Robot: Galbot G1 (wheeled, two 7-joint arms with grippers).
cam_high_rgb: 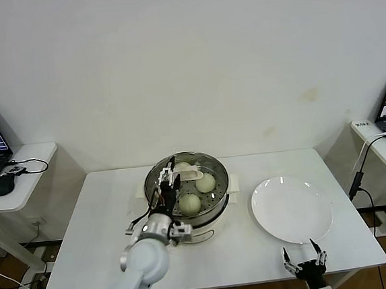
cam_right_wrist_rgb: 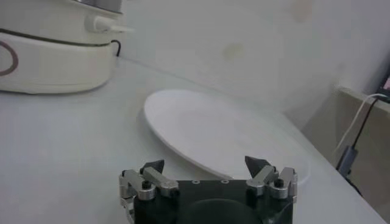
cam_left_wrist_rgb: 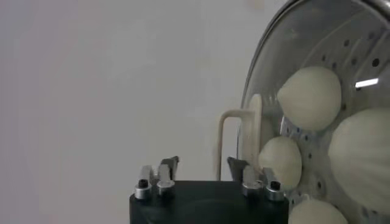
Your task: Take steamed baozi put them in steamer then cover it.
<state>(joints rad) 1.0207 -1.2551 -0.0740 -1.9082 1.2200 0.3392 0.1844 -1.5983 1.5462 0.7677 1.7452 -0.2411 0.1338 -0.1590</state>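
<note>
My left gripper (cam_high_rgb: 170,182) sits over the covered steamer (cam_high_rgb: 187,189), jaws released.

Its fingers are spread apart, gripping nothing, just beside the cover (cam_left_wrist_rgb: 317,36) and its cream handle (cam_left_wrist_rgb: 239,143), at the steamer's nine o'clock side. I see the steamed baozi (cam_high_rgb: 190,203) inside under the glass. My right gripper (cam_high_rgb: 305,264) waits open at the table's (cam_high_rgb: 104,213) near edge, at six o'clock of the white plate (cam_high_rgb: 292,209).
</note>
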